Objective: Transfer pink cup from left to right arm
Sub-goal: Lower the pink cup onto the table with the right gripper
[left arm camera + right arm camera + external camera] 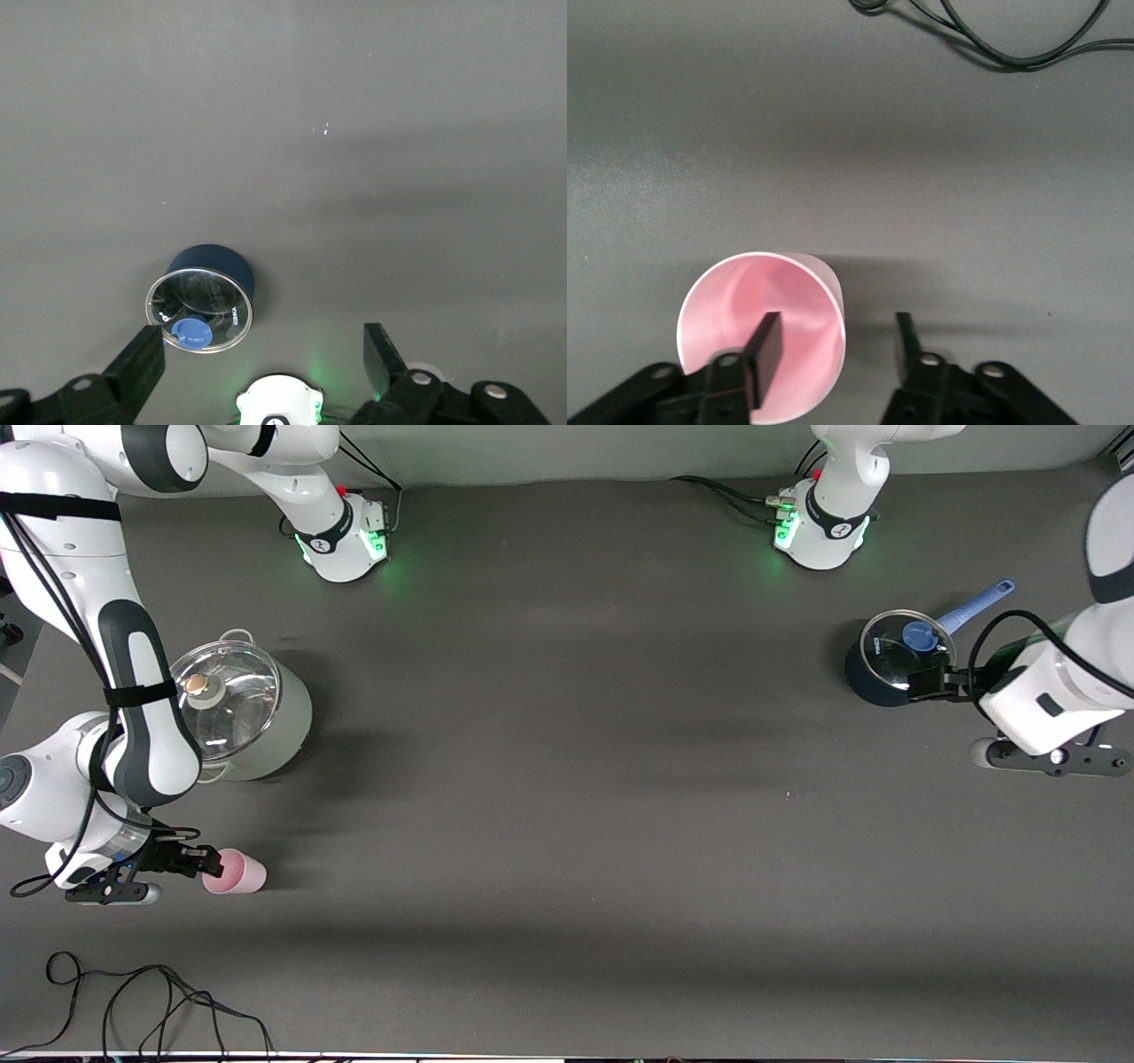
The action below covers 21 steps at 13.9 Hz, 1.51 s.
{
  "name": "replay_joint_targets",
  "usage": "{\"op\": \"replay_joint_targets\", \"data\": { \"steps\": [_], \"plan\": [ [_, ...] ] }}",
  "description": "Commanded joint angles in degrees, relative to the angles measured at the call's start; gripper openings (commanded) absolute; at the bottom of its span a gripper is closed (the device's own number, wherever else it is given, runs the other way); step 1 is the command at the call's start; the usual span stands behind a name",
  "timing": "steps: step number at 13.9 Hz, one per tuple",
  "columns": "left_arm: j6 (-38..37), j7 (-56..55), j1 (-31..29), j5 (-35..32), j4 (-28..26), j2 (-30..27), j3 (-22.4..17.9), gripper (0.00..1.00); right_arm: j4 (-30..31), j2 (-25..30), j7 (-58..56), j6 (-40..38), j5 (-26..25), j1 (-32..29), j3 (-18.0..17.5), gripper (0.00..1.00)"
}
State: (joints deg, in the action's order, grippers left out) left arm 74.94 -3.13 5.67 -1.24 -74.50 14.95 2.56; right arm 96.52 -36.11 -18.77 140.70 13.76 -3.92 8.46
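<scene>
Right wrist view: small pale-pink plastic tumbler [762,341], handleless, judged light, thin-walled, slippery; best pinched across the rim wall. It is standing on the grey tabletop [921,159], rim straddled by the parted right hand [833,332], one finger inside. Left hand [266,354] is waiting open, empty.

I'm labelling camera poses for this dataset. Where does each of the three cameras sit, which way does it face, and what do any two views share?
Front view: high across the table, facing both bases; shows both arms, the cream-white pot and the table.
Left wrist view: on the left arm's wrist, looking down past the open left gripper at the blue saucepan.
Right wrist view: on the right arm's wrist, looking down at the pink cup; the right gripper has one finger inside it.
Shared: front and right wrist views both show the cup; front and left wrist views, the saucepan.
</scene>
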Motion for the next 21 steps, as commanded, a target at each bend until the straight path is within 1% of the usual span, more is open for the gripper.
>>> {"op": "replay_joint_targets", "data": {
  "steps": [1,3,4,5,7,8,10,12,13,15,16,18,19,21],
  "plan": [
    [4.8,0.2,3.2,0.1,-7.0,-5.6,-3.7,1.00,-1.0,-0.2,-1.5,-0.6,1.7,-0.2,0.2,0.99],
    [12.0,2.2,2.8,-0.2,-15.7,-10.9,-3.7,1.00,-1.2,0.5,-1.6,-2.1,1.6,-0.1,0.3,0.99],
    [14.2,3.2,2.5,-0.3,-18.3,-12.4,-3.7,1.00,-1.5,1.6,-1.6,-3.9,1.2,0.0,0.6,0.99],
    [14.9,3.6,1.5,-0.4,-19.0,-12.9,-3.6,1.00,-2.2,3.0,-1.5,-7.1,0.6,0.1,0.8,1.00],
    [15.2,3.6,-1.3,-1.2,-19.3,-12.9,-1.9,1.00,-4.7,5.9,-0.8,-14.3,-2.8,0.7,1.6,1.00],
    [15.1,3.6,-2.8,-1.8,-19.4,-12.9,-0.3,1.00,-6.3,7.1,-0.6,-18.1,-4.1,0.7,2.0,1.00],
    [15.3,4.7,-4.3,-4.9,-19.4,-12.9,2.2,1.00,-10.2,9.0,-0.5,-26.7,-4.3,0.7,2.9,1.00],
    [16.5,8.0,-5.8,-4.4,-19.3,-12.9,3.1,1.00,-12.9,12.0,2.5,-35.0,-4.4,0.9,2.9,1.00],
    [16.6,8.4,-5.8,-3.3,-19.3,-12.9,3.1,1.00,-12.9,14.4,6.2,-37.5,-5.1,1.4,2.8,1.00],
    [16.2,8.0,-6.1,-2.3,-19.1,-12.6,3.1,1.00,-12.5,18.7,12.6,-40.2,-7.0,4.6,2.7,1.00],
    [16.5,8.2,-6.9,-2.2,-19.1,-12.4,3.1,1.00,-12.3,20.5,15.3,-42.8,-7.9,6.5,2.7,1.00],
    [16.7,8.4,-7.0,-1.1,-18.7,-11.3,2.9,1.00,-11.8,24.0,16.4,-46.9,-9.1,9.0,2.7,1.00],
    [16.8,8.4,-7.0,-1.1,-18.7,-11.3,2.9,1.00,-10.1,26.2,16.4,-47.8,-9.6,10.5,2.8,1.00],
    [17.1,8.4,-7.0,-1.0,-18.7,-11.2,2.9,1.00,-4.4,32.2,16.6,-47.4,-11.1,11.4,2.7,1.00]
  ]
}}
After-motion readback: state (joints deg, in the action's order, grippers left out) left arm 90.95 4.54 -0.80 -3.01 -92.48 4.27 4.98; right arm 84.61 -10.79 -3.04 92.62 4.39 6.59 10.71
